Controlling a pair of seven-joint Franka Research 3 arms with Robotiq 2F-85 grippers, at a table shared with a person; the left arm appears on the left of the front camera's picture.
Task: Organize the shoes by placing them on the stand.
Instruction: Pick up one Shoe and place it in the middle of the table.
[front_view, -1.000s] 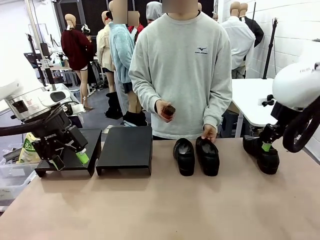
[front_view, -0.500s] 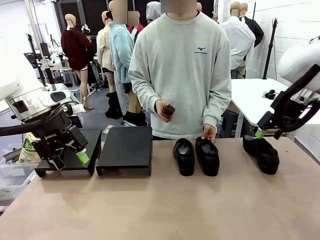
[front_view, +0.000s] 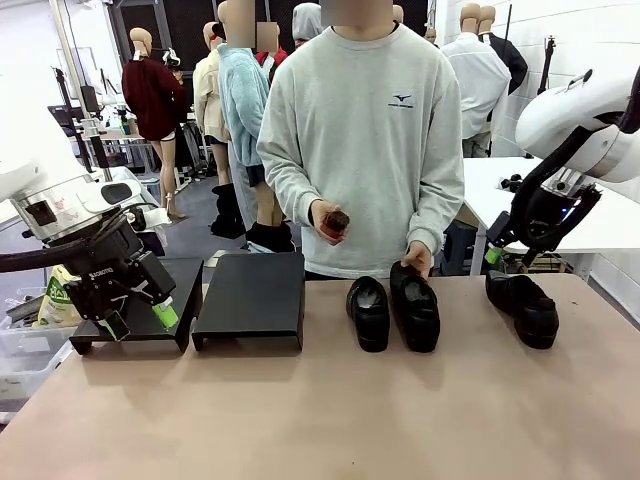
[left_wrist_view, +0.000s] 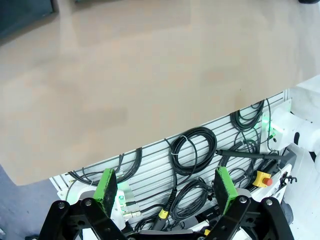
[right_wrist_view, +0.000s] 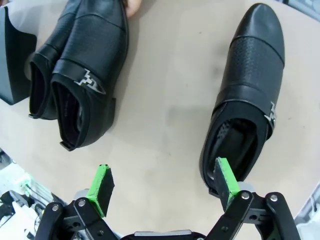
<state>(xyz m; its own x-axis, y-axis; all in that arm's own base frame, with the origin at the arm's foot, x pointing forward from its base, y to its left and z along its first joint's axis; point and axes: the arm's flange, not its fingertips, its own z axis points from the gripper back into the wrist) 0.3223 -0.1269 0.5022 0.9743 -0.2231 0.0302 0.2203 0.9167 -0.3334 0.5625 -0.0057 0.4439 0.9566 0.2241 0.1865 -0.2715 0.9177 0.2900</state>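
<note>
Three black dress shoes lie on the tan table. A pair (front_view: 392, 312) sits at the middle, and the person's hand (front_view: 418, 260) rests on the toe of its right shoe (front_view: 415, 312). A single shoe (front_view: 524, 306) lies at the right. My right gripper (front_view: 508, 258) hangs open above this shoe's heel, not touching it; in the right wrist view the single shoe (right_wrist_view: 250, 90) lies beyond the right gripper (right_wrist_view: 164, 187) and the pair (right_wrist_view: 82, 65) to the left. The black stand (front_view: 250, 295) sits at the left. My left gripper (front_view: 140, 320) is open, high in front of the stand's left piece (front_view: 185, 275).
The person stands at the far edge and holds a small dark object (front_view: 336, 221) in the other hand. The left wrist view looks over the bare table (left_wrist_view: 150, 75) and its near edge, with cables (left_wrist_view: 192, 150) below. A white table (front_view: 500, 195) stands behind at the right.
My right gripper has moved level and slightly left, still open. The left arm has not moved. The person's hand stays on the pair.
</note>
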